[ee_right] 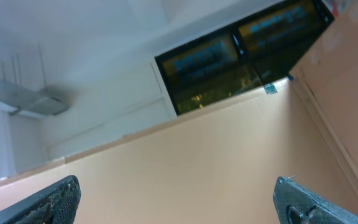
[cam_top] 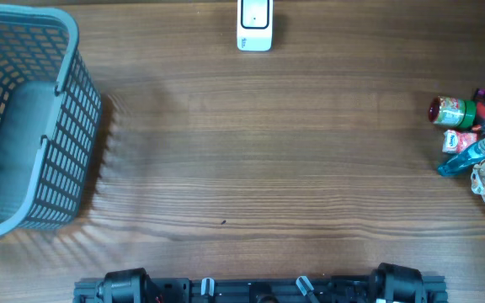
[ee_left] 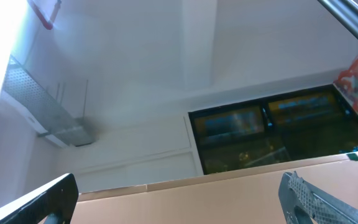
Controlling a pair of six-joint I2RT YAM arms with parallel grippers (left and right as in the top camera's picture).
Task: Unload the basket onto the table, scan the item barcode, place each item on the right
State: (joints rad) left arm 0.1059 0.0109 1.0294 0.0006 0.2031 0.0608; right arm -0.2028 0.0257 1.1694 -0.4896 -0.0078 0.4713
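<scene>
Raised high at the near edge, left gripper [ee_left: 176, 205] and right gripper [ee_right: 176, 208] are held wide, empty. The items [cam_top: 474, 143] are heaped well off the right gripper's outer side; scanner [cam_top: 254, 25] is set farthest ahead. Tight heap: a neighbour may be knocked.

Your left wrist camera pointed upward. The left gripper [ee_left: 179, 202] showed its fingers [ee_left: 53, 196] at the bottom corners, spread wide apart. Behind them you had a tan panel [ee_left: 229, 190], a dark window [ee_left: 272, 134] and a perforated metal tray [ee_left: 39, 102] on the white wall [ee_left: 135, 68].
</scene>
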